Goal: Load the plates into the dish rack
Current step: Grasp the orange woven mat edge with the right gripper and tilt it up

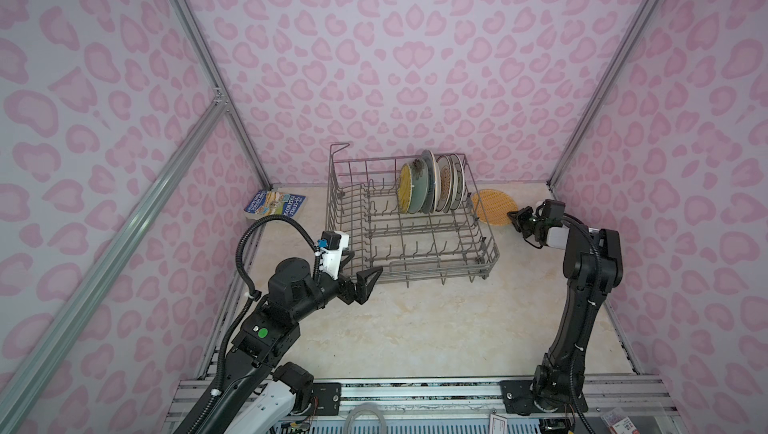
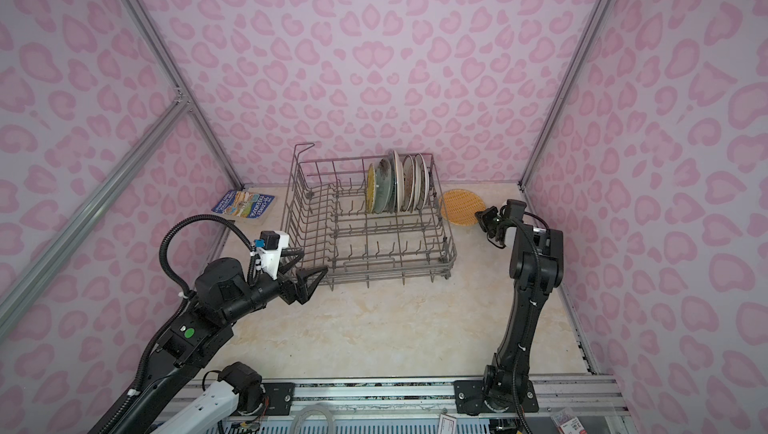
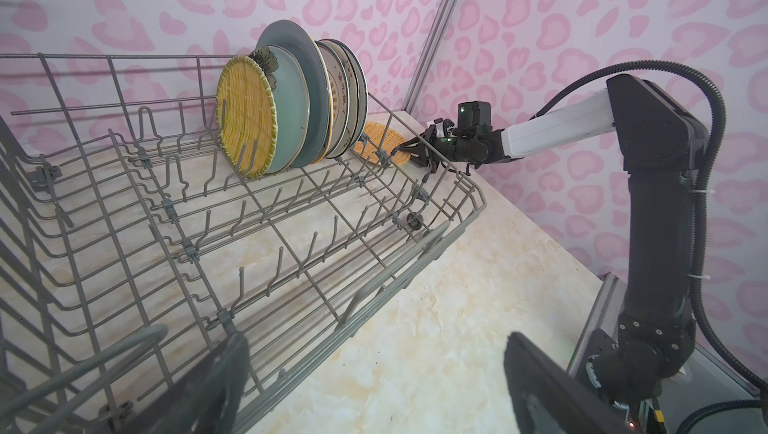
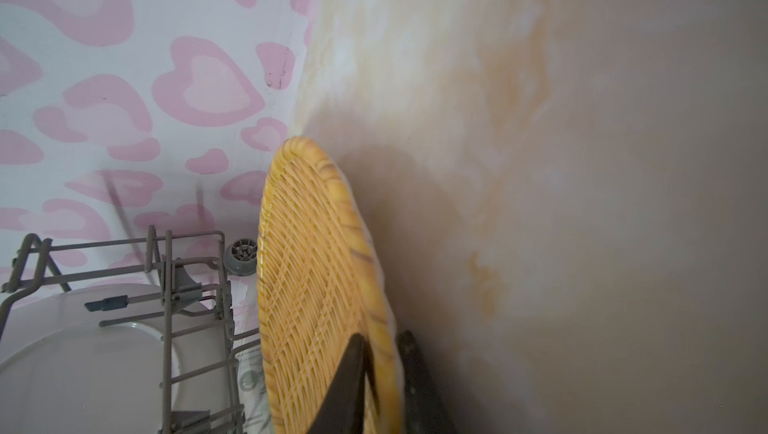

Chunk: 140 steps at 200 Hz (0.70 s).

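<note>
Trouble, if it comes, will start at the rim pinch. The right gripper (image 4: 380, 338) is clamped on the near edge of the orange plate (image 1: 493, 206), 1 finger over the woven face and 1 under it. That plate is outside the rack (image 1: 415, 273), just beside its right wall on the table (image 1: 415, 328); I cannot tell whether it lies flat or is a touch raised. 6 plates (image 1: 432, 187) stand on edge together in the rack's far right row, with the yellow plate (image 1: 405, 189) at their open end. The left gripper (image 1: 365, 285) hangs spread wide and empty by the rack's near left corner.

My worries: such a shallow hold on a glossy rim could let the plate swing or slip once lifted. The rack wall is so close that a low lift would clip it. The free slot lies past the 6, so a careless pass could knock them over
</note>
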{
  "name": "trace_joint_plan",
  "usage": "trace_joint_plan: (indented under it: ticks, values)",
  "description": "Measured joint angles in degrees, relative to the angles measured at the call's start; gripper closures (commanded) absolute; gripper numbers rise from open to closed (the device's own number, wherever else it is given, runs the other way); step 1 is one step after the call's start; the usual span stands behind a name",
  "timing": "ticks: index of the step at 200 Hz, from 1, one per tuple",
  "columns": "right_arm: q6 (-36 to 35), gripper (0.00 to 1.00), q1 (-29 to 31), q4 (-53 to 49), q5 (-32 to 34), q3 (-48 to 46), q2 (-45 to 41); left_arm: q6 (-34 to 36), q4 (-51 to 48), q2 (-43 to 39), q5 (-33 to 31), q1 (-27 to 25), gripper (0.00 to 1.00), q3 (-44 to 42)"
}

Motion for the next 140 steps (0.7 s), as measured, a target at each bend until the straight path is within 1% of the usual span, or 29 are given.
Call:
trace_joint_plan:
  ticks: [15, 26, 70, 107, 140]
  values:
    - [0.92, 0.98, -0.02, 0.39, -0.66, -0.55, -1.14, 0.00, 0.00, -0.11, 0.00, 0.04, 0.03, 0.00]
    - [0.70, 1.00, 0.00, -0.70, 0.09, -1.05, -2.82, 0.00, 0.00, -0.35, 0.00, 0.04, 0.03, 0.00]
    - [0.44, 1.00, -0.90, -6.12, 2.49, -3.74, -9.62, -0.04, 0.04, -0.63, 0.09, 0.09, 0.03, -0.07]
    - [0.50, 1.00, -2.25, -9.97, 6.40, -8.15, -21.42, -0.24, 0.09, -0.90, 0.17, 0.09, 0.03, -0.15]
    - [1.20, 1.00, -4.15, -16.74, 12.94, -11.54, -34.12, -0.57, 0.35, -1.22, 0.22, 0.09, 0.03, -0.59]
